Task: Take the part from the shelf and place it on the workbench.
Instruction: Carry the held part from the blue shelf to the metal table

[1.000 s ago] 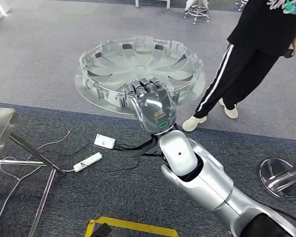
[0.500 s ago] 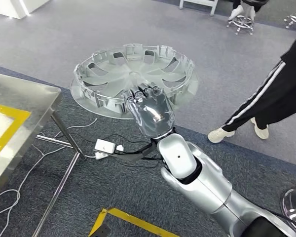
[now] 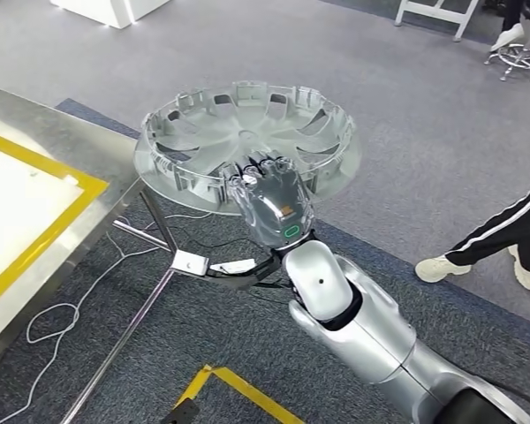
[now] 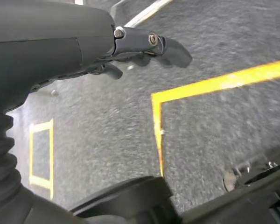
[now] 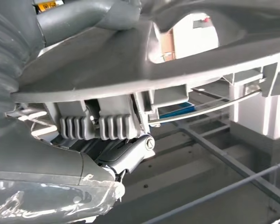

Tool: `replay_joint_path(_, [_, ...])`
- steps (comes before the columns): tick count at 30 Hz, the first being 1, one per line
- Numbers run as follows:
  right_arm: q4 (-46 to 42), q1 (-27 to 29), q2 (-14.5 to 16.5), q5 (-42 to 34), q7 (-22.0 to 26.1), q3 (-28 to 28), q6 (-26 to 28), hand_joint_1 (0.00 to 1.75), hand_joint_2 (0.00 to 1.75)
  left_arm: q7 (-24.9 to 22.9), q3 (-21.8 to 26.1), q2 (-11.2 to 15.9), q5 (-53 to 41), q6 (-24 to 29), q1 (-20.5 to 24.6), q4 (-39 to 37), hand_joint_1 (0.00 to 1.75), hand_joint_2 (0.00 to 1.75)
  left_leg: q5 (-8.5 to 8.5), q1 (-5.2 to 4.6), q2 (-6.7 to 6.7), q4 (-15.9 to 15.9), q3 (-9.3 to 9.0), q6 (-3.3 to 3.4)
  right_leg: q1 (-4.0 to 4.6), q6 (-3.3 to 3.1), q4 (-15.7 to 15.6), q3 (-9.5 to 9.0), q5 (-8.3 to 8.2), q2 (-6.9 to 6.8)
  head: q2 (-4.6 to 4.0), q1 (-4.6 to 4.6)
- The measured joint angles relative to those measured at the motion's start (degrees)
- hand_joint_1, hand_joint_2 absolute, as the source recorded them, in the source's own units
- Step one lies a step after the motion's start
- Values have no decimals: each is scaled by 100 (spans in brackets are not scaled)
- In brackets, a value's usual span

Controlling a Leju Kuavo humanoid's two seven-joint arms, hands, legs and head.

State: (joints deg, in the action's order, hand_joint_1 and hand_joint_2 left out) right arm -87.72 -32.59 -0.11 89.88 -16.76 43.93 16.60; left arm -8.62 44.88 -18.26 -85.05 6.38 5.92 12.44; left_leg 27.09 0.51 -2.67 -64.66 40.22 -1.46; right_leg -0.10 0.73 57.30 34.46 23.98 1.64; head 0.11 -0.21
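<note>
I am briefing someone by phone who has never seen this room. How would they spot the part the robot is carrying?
Start at the steel workbench with yellow tape on the left. Just right of its corner, the silver right arm's hand grips the near rim of a large round silver plastic wheel cover, held flat above the carpet. Its spoked, slotted disc shape is unlike anything nearby.

One wheel cover (image 3: 249, 132), one steel worktop (image 3: 82, 150) left of it, one stool (image 3: 516, 55) beyond it, two robot hands (image 3: 270, 199) (image 4: 145, 44), two shoes (image 3: 437, 268) on the carpet.
</note>
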Motion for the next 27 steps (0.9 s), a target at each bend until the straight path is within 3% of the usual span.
replay_joint_path(2, [4, 12, -1, 2, 8, -11, 2, 175, 175, 0, 3, 2, 0, 3, 15, 0, 0, 175, 274, 10, 177, -630, 278, -44, -3, -8, -1, -3, 9, -190, 0, -7])
replay_joint_path(3, [7, 22, -2, 1, 19, -16, 4, 175, 175, 0, 3, 3, 0, 3, 22, 0, 0, 175, 279, 18, 213, -763, 323, -61, -7, -5, 0, -4, 16, -282, 0, -9])
replay_joint_path(4, [9, 30, -1, -1, 35, -19, 8, 175, 175, -2, 4, 4, 0, 1, 22, 0, 0, 175, 185, 26, 237, -698, 270, -76, -13, 4, 4, -6, 24, -364, 0, -9])
replay_joint_path(5, [11, 35, -1, -2, 55, -20, 13, 175, 175, -5, 5, 6, 0, -2, 15, 0, 0, 175, 12, 33, 281, -438, 119, -86, -21, 20, 14, -9, 36, -436, 0, -10])
replay_joint_path(7, [19, 35, 4, -2, 94, -27, 44, 175, 175, -18, 10, 7, -1, -9, -12, 0, 0, 175, -275, 8, 535, 270, -251, -92, -9, 76, 63, -6, 74, -559, 0, -17])
replay_joint_path(9, [39, 27, 8, -2, 126, -43, 91, 175, 175, -27, 14, 3, -2, -15, -34, 0, 0, 175, -337, -32, 708, 630, -406, -16, 38, 127, 107, 7, 110, -674, 0, -16])
replay_joint_path(11, [72, 21, 17, -2, 170, -50, 118, 175, 175, -30, 17, 1, -2, -20, -51, 0, 0, 175, -324, -43, 598, 640, -384, 94, 60, 161, 110, -11, 136, -810, 0, -5])
replay_joint_path(12, [92, 21, 26, -2, 212, -52, 123, 175, 175, -30, 19, -1, -2, -22, -60, 0, 0, 175, -329, -36, 520, 644, -382, 131, 48, 189, 136, -8, 175, -791, 0, 0])
replay_joint_path(14, [136, 21, 44, -2, 304, -62, 128, 175, 175, -30, 22, -5, -2, -26, -64, 0, 0, 175, -347, -8, 372, 653, -387, 201, 15, 246, 461, 126, 393, -548, 0, 11])
replay_joint_path(16, [201, 27, 51, -2, 372, -77, 149, 175, 175, -30, 23, -7, -3, -35, -62, 0, 0, 175, -359, 7, 231, 653, -387, 242, -1, 272, 1220, 484, 737, -261, 0, 37])
replay_joint_path(18, [283, 44, 57, -2, 422, -86, 169, 175, 175, -30, 23, -6, -3, -44, -60, 0, 0, 175, -363, 7, 66, 652, -390, 253, -1, 267, 1794, 792, 879, -188, 0, 53])
replay_joint_path(19, [321, 55, 65, -2, 447, -87, 174, 175, 175, -30, 23, -6, -3, -48, -59, 0, 0, 175, -363, 6, -21, 652, -395, 252, -1, 253, 1778, 810, 791, -177, 0, 52])
replay_joint_path(20, [355, 63, 75, -2, 468, -87, 176, 175, 175, -30, 23, -7, -2, -53, -54, 0, 0, 175, -364, 8, -111, 651, -403, 251, -2, 234, 1539, 719, 610, -152, 0, 53])
replay_joint_path(22, [413, 69, 104, -2, 510, -90, 184, 175, 175, -30, 23, -9, -2, -68, -39, 0, 0, 175, -368, 13, -268, 648, -407, 231, -27, 194, 752, 354, 216, 81, 0, 50])
replay_joint_path(23, [437, 68, 119, -2, 531, -93, 198, 175, 175, -30, 23, -9, -2, -72, -30, 0, 0, 175, -375, 19, -335, 640, -389, 208, -47, 186, 428, 196, 119, 219, 0, 49])
replay_joint_path(25, [485, 72, 146, -2, 567, -102, 228, 175, 175, -29, 25, -9, -2, -76, -16, 0, 0, 175, -413, 47, -444, 643, -333, 131, -58, 175, 193, 74, 110, 373, 0, 43])
replay_joint_path(27, [540, 80, 192, -2, 596, -110, 241, 175, 175, -28, 31, -7, -2, -75, -7, 0, 0, 175, -436, 73, -488, 657, -301, 48, -46, 137, 154, 60, 93, 260, 0, 43])
